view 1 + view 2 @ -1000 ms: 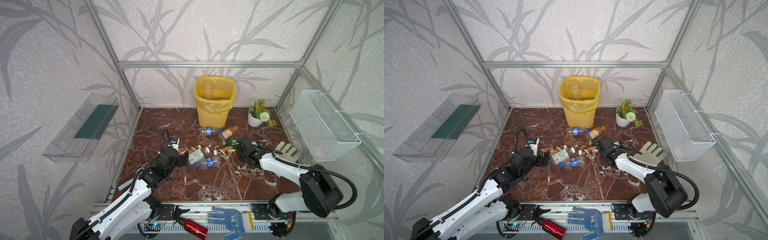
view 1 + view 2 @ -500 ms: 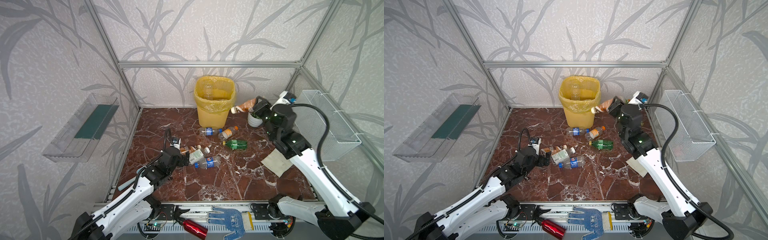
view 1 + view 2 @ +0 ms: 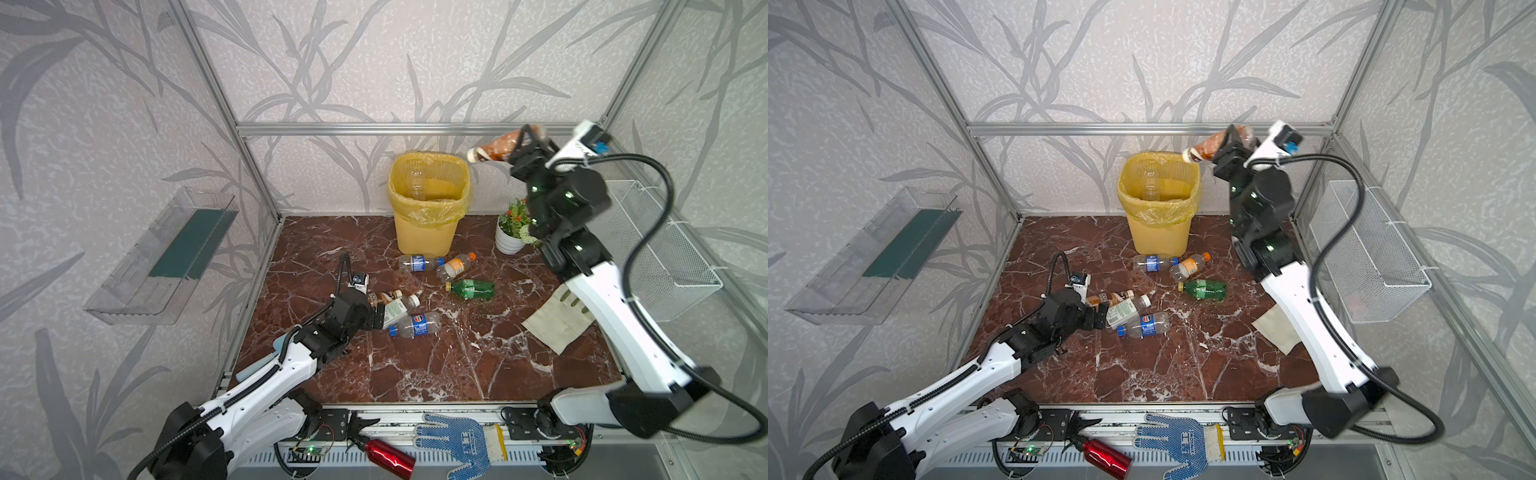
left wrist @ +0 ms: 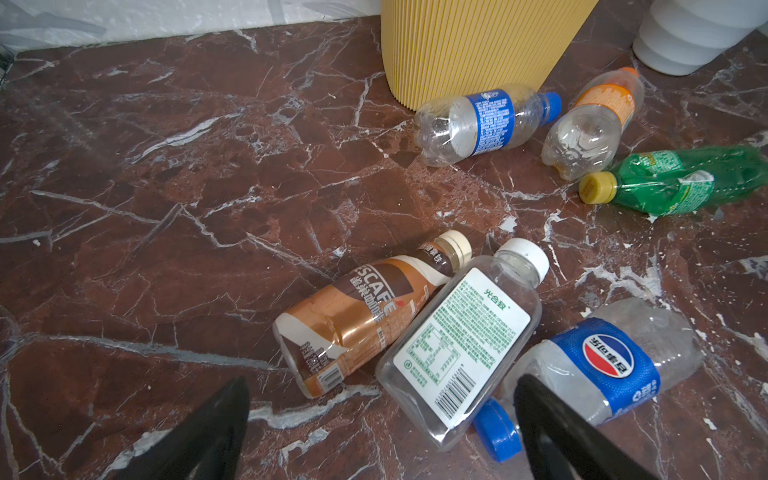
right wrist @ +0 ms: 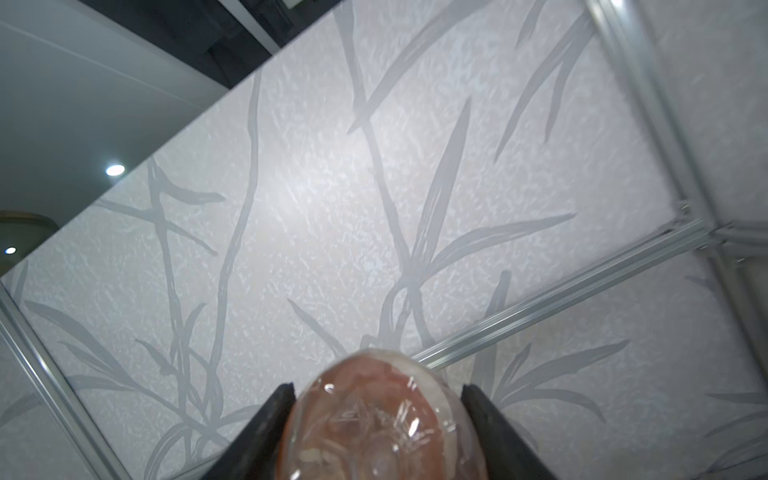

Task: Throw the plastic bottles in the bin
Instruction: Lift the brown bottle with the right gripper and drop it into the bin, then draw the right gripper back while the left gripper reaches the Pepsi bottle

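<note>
Brown bottle [image 3: 495,151], white cap, pinched in right end effector [image 3: 525,144], left end effector [image 4: 382,386] spread

Right gripper [image 3: 523,144], clamping the brown bottle [image 3: 496,150], is rising from the floor [image 3: 415,365] at 5 o'clock of the bin [image 3: 419,239] to 2 o'clock, cap pointing toward the rim.

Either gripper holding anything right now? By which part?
Right gripper holds a brown bottle by its base end, cap pointing toward the bin. Left gripper is open, holding nothing.
</note>
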Controlling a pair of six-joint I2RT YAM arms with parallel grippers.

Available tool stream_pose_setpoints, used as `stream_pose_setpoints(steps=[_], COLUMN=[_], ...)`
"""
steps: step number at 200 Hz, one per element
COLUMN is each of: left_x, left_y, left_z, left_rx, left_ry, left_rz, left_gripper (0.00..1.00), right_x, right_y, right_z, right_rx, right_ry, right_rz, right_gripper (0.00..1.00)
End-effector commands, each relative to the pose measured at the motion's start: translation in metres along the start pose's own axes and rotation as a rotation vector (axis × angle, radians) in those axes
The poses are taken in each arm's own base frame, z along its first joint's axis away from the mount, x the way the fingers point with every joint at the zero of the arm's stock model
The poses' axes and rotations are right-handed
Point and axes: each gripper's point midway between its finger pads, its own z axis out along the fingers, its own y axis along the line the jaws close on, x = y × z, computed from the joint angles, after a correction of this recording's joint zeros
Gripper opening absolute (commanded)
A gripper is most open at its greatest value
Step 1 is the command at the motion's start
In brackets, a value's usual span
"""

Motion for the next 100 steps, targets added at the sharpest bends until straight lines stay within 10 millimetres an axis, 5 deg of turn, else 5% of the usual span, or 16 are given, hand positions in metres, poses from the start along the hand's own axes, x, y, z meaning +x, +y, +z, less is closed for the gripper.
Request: stream_pose_setpoints(steps=[1, 49, 100], left_x=[-0.019, -0.011, -0.018], left_y=[-0.005, 0.001, -0.012], left_z=[-0.008, -0.016, -0.023], left_rx=[0.014, 0.006, 0.038], left_ry=[-0.039, -0.043, -0.056], left_rz=[-0.026, -0.047, 0.009], left_gripper=[0.99, 0.99, 0.99], right_x=[0.068, 0.030, 0.014], right_y=[0.007, 0.005, -0.023], right_z=[0.033, 0.023, 0.002], right_rx=[-0.037, -0.034, 0.016], right_ry=[0.193, 0.106, 0.096], right_rz=[-0.067, -0.051, -0.033], right_gripper=[0.75, 0.94, 0.95])
